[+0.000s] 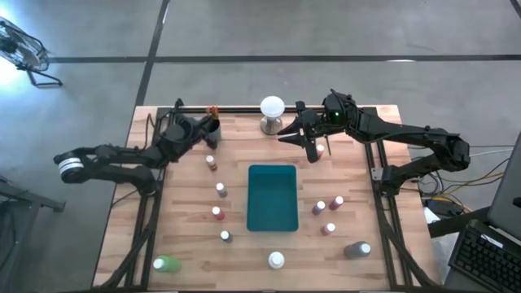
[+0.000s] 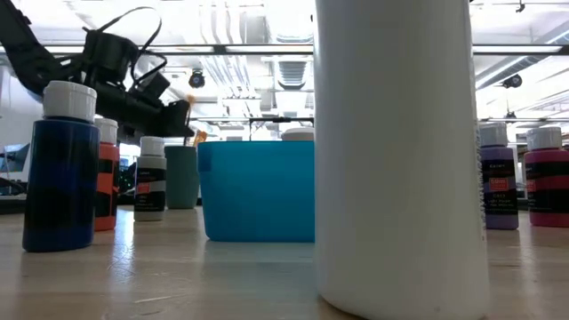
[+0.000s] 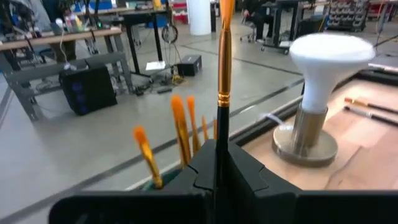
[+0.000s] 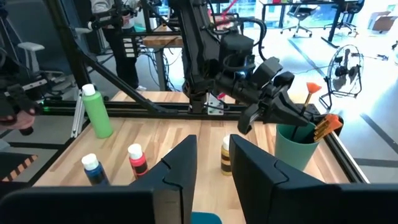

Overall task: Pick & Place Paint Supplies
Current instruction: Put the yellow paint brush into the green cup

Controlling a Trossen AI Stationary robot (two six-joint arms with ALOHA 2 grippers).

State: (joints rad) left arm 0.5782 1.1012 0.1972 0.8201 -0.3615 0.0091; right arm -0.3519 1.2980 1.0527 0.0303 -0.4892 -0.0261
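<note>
Left gripper (image 3: 219,171) clamps a thin orange-tipped paintbrush (image 3: 223,68) upright above the grey-green cup (image 4: 297,146) at the table's far edge; right gripper (image 4: 211,158), slightly parted and empty, hovers near the white ball on a metal base (image 1: 272,113).

tray (image 1: 272,197) mid-table | bottles (image 1: 218,213) on both sides | cup (image 1: 211,130) far-left corner, brushes (image 3: 181,127) inside

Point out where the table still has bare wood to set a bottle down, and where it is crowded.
Bare wood: the back right corner beyond the right gripper, the near left stretch between the green bottle and the white bottle. Crowded: both sides of the teal tray, and the brush cup corner, where the left gripper holds a brush.
</note>
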